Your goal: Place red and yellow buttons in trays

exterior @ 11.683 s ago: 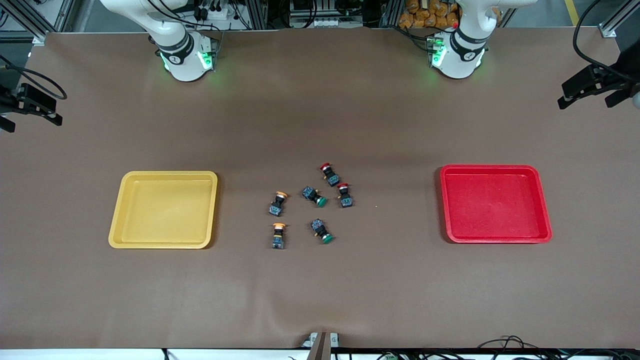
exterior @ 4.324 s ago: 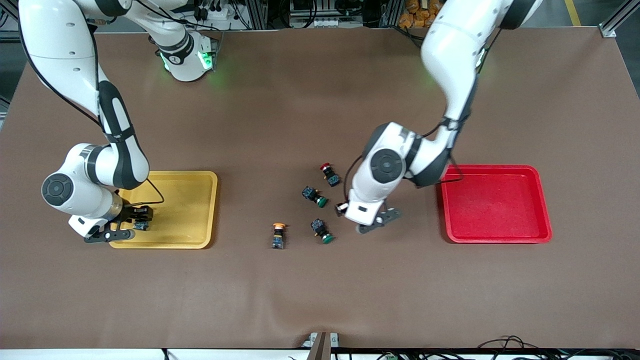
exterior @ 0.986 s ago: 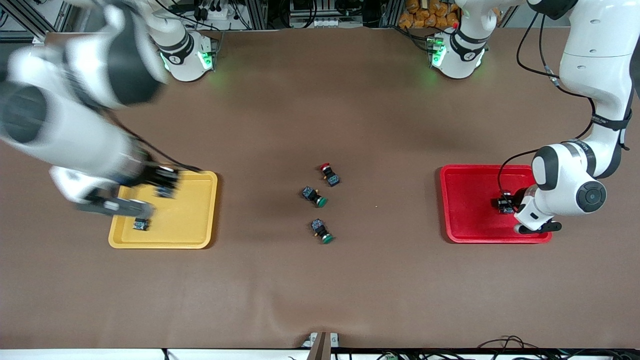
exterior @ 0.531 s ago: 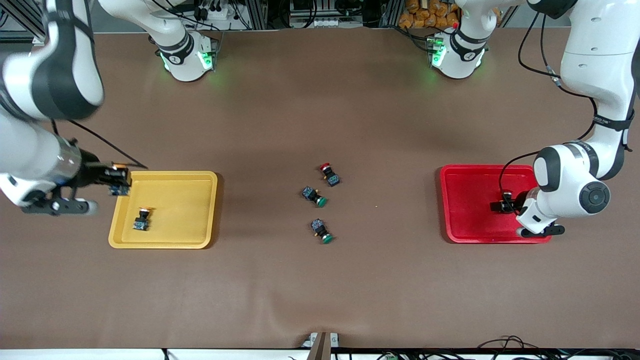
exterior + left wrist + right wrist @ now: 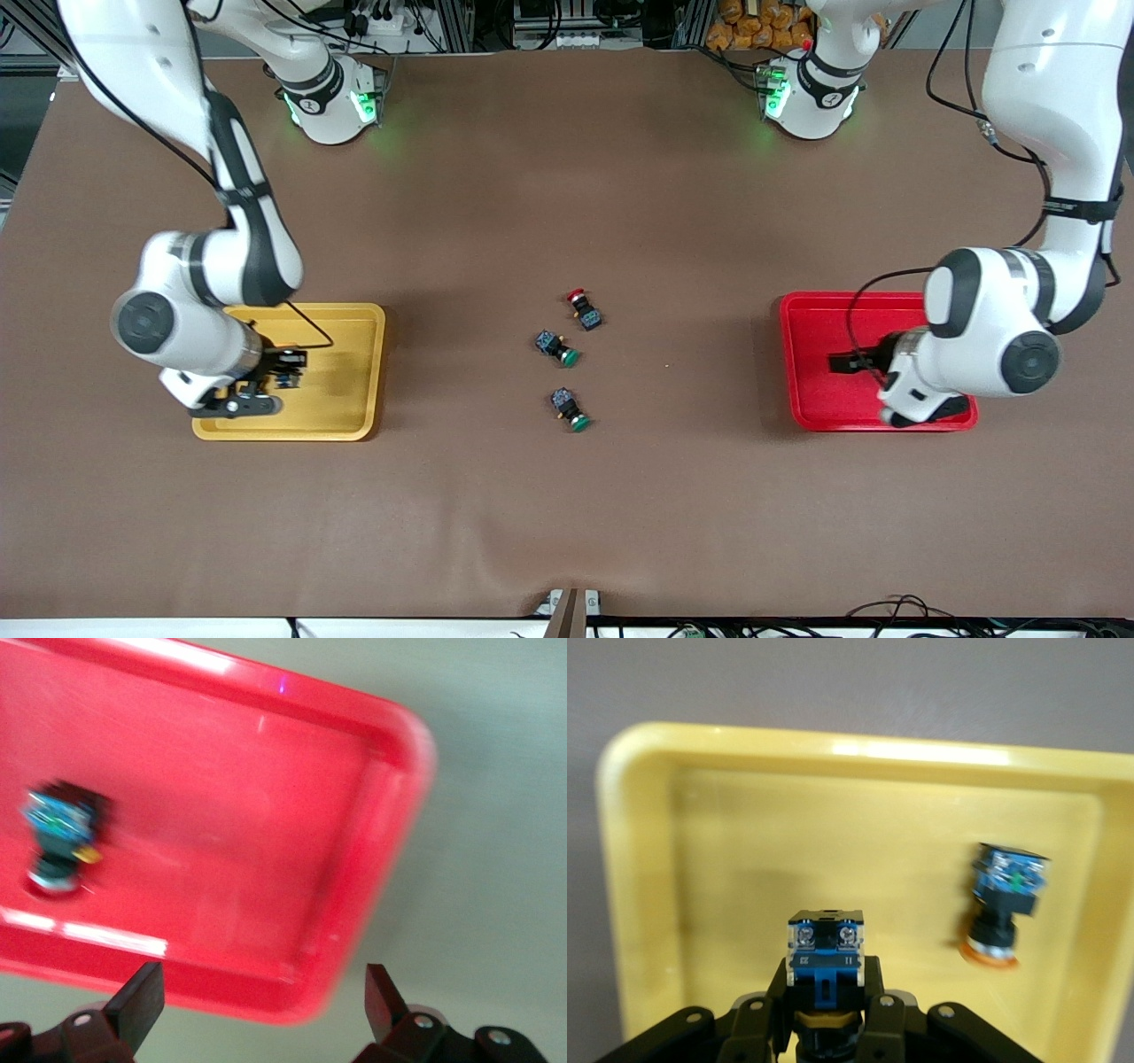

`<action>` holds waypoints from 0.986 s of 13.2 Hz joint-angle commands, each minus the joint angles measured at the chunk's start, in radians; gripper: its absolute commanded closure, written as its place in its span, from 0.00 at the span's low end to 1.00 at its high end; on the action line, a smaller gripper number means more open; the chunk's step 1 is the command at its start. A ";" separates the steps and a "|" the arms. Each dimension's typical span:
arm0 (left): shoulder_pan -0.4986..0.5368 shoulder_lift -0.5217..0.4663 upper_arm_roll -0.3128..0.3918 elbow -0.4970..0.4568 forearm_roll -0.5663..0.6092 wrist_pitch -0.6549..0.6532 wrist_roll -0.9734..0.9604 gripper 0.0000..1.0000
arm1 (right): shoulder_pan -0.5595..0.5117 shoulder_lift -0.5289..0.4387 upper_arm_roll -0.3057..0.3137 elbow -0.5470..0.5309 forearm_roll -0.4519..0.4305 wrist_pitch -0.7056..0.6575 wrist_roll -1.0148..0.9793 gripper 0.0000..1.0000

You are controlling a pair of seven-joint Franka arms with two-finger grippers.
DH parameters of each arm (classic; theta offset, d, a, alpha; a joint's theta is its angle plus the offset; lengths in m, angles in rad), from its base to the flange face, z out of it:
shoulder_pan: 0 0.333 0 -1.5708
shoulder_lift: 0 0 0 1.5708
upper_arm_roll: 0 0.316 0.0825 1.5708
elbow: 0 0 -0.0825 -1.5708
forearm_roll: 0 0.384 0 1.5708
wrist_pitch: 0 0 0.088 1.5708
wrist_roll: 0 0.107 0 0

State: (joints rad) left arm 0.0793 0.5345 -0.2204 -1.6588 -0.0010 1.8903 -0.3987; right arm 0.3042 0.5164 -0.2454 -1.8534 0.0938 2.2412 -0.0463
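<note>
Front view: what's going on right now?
Both arms are sorting buttons. The right gripper is shut on a yellow button over the yellow tray, where another yellow button already lies. The left gripper hangs open over the red tray, a red button lying in it. One red button and two green buttons remain mid-table.

One tray [image 5: 372, 372] sits at the right arm's end of the table [image 5: 567, 514], the other tray [image 5: 815, 390] at the left arm's end, three buttons [image 5: 585, 310] clustered between them; a button [image 5: 1001, 895] lies in the first tray, another [image 5: 62, 837] in the second, as each gripper hangs over its own tray
</note>
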 commanded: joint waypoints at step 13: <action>-0.398 0.212 -0.126 0.172 -0.027 0.143 -0.856 0.00 | -0.023 -0.235 -0.008 0.166 0.006 -0.371 -0.034 0.00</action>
State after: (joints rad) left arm -0.2679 0.7058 -0.3595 -1.5194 -0.0228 1.9948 -1.1866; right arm 0.3122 0.3708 -0.2529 -1.7392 0.0970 1.9780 -0.0555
